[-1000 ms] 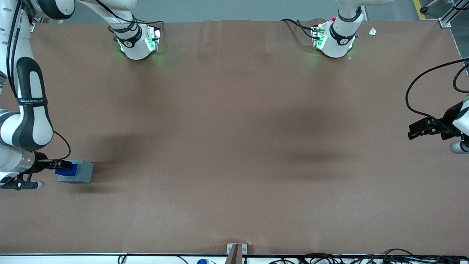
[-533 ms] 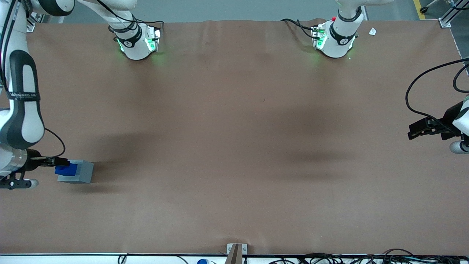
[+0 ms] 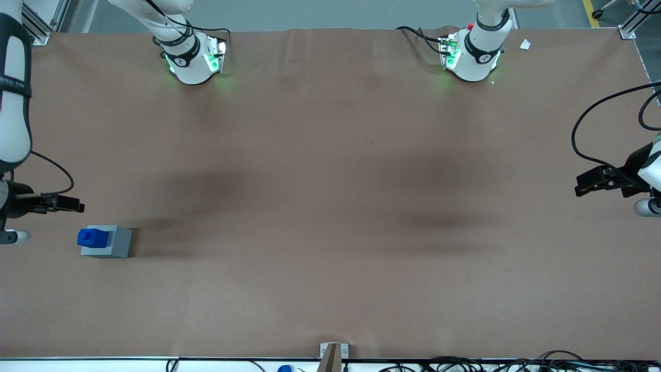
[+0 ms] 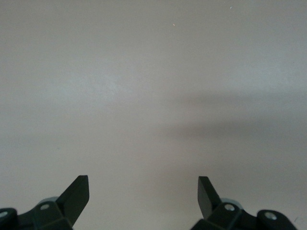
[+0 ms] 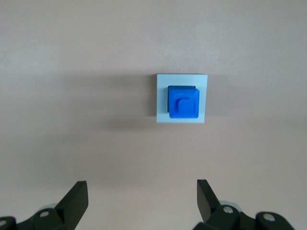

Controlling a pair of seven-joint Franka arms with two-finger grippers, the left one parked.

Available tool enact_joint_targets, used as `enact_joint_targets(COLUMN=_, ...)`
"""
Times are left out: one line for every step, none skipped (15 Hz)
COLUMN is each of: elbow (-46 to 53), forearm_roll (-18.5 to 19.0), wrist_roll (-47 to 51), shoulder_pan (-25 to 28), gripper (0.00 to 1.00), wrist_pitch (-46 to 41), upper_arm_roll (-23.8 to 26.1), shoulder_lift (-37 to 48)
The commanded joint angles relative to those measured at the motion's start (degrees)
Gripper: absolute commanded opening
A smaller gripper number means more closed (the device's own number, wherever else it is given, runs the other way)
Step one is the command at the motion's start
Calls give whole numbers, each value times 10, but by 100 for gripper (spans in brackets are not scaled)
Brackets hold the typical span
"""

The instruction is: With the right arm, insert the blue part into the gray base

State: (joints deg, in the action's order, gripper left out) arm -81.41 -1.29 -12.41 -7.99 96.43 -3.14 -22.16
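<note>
The blue part [image 3: 93,237] sits in the recess of the gray base [image 3: 114,243], at the working arm's end of the table, with its raised stub up. Both show in the right wrist view, the blue part [image 5: 183,101] centred in the gray base [image 5: 162,98]. My right gripper [image 3: 77,206] is open and empty, raised well above the table and a little farther from the front camera than the base. Its fingers [image 5: 76,200] stand wide apart with nothing between them. The right arm [image 3: 13,103] rises at the table's edge.
The brown table cover [image 3: 330,206] stretches wide toward the parked arm's end. Two arm bases with green lights [image 3: 193,57] [image 3: 472,54] stand at the edge farthest from the front camera. A small bracket [image 3: 333,354] and cables lie at the near edge.
My right gripper has let go of the blue part, lifted away from the gray base and drawn back. The blue part stays seated in the base.
</note>
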Motion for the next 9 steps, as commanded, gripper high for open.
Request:
enact_joint_targets(elbow=-16, forearm_roll=1, wrist_roll=20, shoulder_pan=15, gripper=100, wrist_pitch=-32, upper_arm_roll=1, shoulder_lift=46)
enact_joint_targets(elbow=-16, forearm_roll=1, wrist_roll=42, shoulder_pan=20, gripper=100, wrist_pitch=-47, upper_arm_roll=2, shoulder_lift=60)
enact_joint_targets(elbow=-16, forearm_roll=0, wrist_roll=69, shoulder_pan=28, gripper=100, wrist_pitch=-61, upper_arm_roll=3, shoulder_lift=72)
enact_joint_targets(elbow=-16, forearm_roll=0, wrist_roll=83, shoulder_pan=38, gripper=100, wrist_pitch=-74, upper_arm_roll=2, shoulder_lift=86)
enact_joint_targets(elbow=-18, forearm_roll=0, wrist_roll=85, shoulder_pan=43, gripper=100, wrist_pitch=-84, upper_arm_roll=2, shoulder_lift=98)
enact_joint_targets(elbow=-21, forearm_roll=0, wrist_roll=85, shoulder_pan=46, gripper=100, wrist_pitch=-93, upper_arm_roll=4, shoulder_lift=112)
enact_joint_targets(elbow=-23, forearm_roll=-1, wrist_roll=88, shoulder_pan=48, gripper=100, wrist_pitch=-104, upper_arm_roll=4, shoulder_lift=123)
enact_joint_targets(elbow=-24, forearm_roll=-1, wrist_roll=88, shoulder_pan=54, gripper=100, wrist_pitch=-113, upper_arm_roll=4, shoulder_lift=132)
enact_joint_targets(elbow=-35, forearm_roll=-1, wrist_roll=88, shoulder_pan=59, gripper=100, wrist_pitch=-114, upper_arm_roll=4, shoulder_lift=148)
